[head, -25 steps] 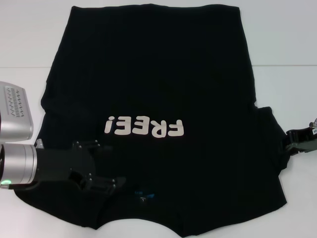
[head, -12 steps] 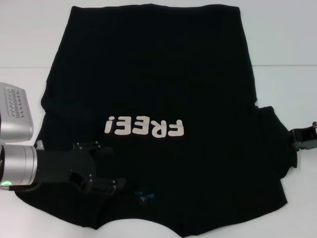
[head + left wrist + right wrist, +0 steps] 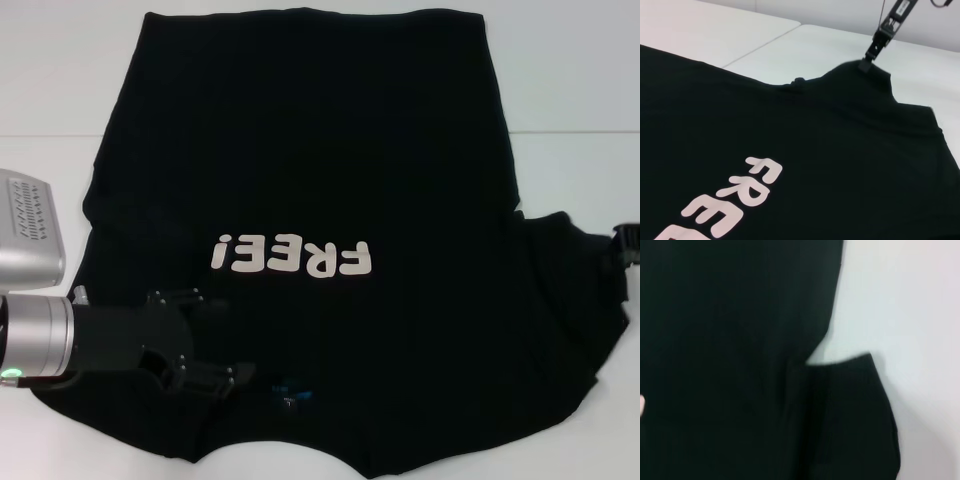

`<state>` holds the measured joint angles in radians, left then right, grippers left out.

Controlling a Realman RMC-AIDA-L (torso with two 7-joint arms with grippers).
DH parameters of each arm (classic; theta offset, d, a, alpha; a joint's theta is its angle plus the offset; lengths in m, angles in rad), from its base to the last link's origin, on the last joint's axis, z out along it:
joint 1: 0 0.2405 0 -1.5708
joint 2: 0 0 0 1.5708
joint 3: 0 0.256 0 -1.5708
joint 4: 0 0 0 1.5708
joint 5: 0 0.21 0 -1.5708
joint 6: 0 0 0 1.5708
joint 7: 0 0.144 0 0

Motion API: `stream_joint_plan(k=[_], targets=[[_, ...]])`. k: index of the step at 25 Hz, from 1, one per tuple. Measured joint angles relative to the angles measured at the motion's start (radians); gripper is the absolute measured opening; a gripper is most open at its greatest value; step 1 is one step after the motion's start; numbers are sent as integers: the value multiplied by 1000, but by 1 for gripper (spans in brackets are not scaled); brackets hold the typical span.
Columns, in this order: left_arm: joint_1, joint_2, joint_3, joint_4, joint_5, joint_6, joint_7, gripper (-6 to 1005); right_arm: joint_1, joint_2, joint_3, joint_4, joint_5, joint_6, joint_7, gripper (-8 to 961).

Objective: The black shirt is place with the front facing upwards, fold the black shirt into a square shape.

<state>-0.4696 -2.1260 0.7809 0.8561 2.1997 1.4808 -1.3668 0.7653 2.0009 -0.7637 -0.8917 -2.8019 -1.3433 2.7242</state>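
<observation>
Now right hand (image 3: 627, 250) pinching sleeve of black shirt (image 3: 310, 180); left hand (image 3: 200, 350) on collar area, fully open.

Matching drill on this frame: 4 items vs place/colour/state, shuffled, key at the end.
Column A
1. left gripper
2. right gripper
3. FREE! print
4. neck label

Column B
a. blue, at the collar, on the robot's near side
b. white, across the chest of the black shirt
c. pinching the raised tip of the sleeve on the robot's right
d. over the shirt's shoulder area on the robot's left, beside the collar

Pairs: 1-d, 2-c, 3-b, 4-a
</observation>
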Motion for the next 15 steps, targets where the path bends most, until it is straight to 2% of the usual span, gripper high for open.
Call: stream_joint_plan(k=[8, 15], targets=[[0, 0, 3, 2, 0, 0, 0, 937, 4, -5, 11, -57, 47, -25, -8, 34], [-3, 1, 2, 3, 0, -1, 0, 937, 57, 13, 5, -69, 71, -45, -39, 35]])
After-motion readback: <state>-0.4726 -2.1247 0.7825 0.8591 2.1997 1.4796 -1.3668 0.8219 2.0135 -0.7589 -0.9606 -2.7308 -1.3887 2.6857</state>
